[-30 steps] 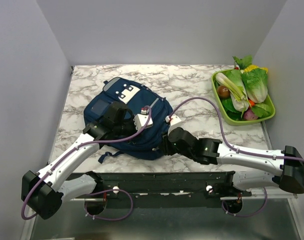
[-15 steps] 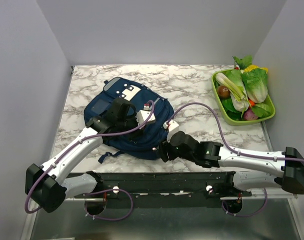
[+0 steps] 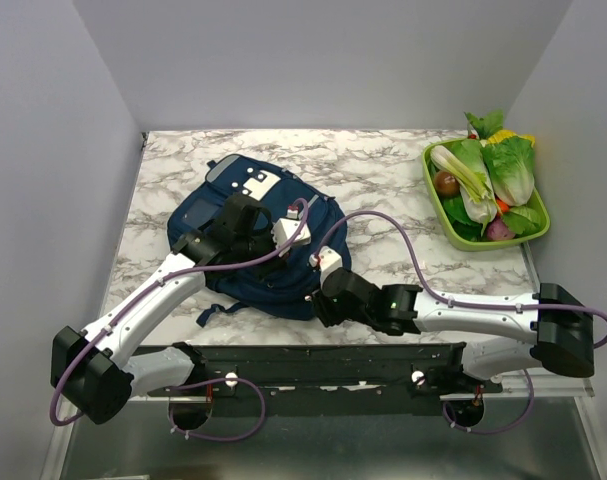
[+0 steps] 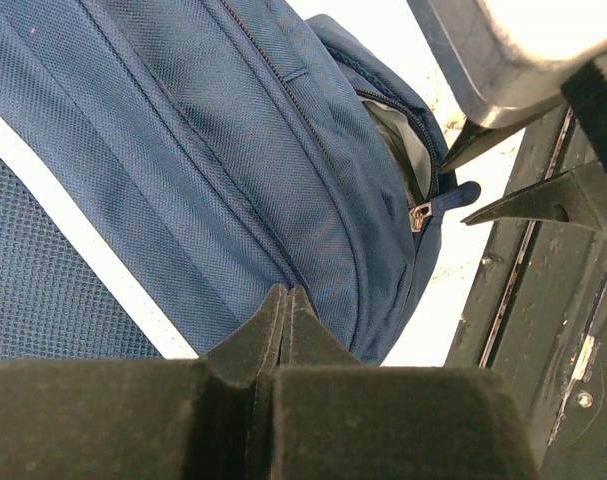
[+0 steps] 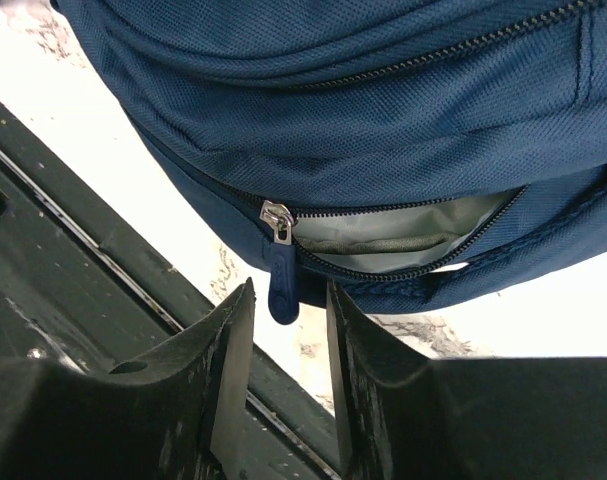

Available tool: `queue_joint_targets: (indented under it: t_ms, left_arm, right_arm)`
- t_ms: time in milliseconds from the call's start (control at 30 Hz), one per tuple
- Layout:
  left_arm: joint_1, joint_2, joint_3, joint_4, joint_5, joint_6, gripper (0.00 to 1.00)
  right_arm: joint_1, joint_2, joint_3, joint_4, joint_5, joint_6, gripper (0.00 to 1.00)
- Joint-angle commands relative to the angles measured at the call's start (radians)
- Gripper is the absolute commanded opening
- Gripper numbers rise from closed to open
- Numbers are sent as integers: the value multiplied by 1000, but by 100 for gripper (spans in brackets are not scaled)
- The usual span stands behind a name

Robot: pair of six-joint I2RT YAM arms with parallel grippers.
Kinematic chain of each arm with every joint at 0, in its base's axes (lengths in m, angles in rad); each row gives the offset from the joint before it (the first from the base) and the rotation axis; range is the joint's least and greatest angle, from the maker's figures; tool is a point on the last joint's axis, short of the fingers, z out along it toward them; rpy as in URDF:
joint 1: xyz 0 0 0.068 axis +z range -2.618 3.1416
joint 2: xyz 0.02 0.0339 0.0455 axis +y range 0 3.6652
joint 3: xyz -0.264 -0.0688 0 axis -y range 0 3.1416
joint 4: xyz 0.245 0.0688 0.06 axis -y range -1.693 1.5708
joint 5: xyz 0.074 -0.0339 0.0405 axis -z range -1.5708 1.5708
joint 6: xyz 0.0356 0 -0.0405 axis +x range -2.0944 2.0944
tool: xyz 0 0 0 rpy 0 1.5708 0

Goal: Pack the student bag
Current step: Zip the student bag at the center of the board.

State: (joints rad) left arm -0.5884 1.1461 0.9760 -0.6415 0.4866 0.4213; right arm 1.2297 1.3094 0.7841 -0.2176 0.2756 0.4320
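The student bag (image 3: 268, 285) lies flat on the marble counter (image 3: 383, 170), left of middle, its white patch toward the far wall and its bottom edge nearest the arms. Along that near edge a zip stands partly undone, and grey lining shows through the gap. The dark blue zipper pull (image 5: 281, 285) hangs at the closed end of the gap. The right pincer (image 5: 285, 300) is spread, one finger on each side of the pull and not yet gripping it. A second ago that arm sat further right, off the bag's corner; since then it has slid in along the near edge and lined up on the tab. The left pincer (image 4: 286, 300) is pressed together with its tip against the navy cloth on top of the bag; I cannot tell whether a fold is caught between the fingers. It shifted a little toward the middle of the bag and has stayed put for the last half second, which looks like bracing. I'd judge the pull is about to be taken to close the opening. A green tray (image 3: 538, 235) of vegetables sits well apart at the far right.
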Motion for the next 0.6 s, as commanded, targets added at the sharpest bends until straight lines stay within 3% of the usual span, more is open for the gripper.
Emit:
queue_joint_targets:
  t_ms: [0,100,167,200,233,267,333,567]
  left_arm:
    - [7,-8,33,0,0,7,0]
    - [7,-8,62,-42,13,11,0]
    - [7,-14,85,-75,26,13,7]
    - [9,-20,93,-104,47,16,13]
    - [7,-26,104,-115,58,19,29]
    - [7,-45,105,-122,73,20,36]
    - [4,-62,98,-142,107,36,48]
    - [-111,-111,24,-123,106,56,60]
  right_arm:
    - [8,11,30,30,22,-4,38]
    - [11,8,37,27,20,1,23]
    - [11,-10,27,27,28,10,10]
    - [11,-18,21,24,33,14,6]
    - [11,-27,15,23,34,19,4]
    - [11,-44,7,20,45,25,1]
    - [11,-61,0,9,59,49,1]
    - [11,-121,-45,49,63,106,1]
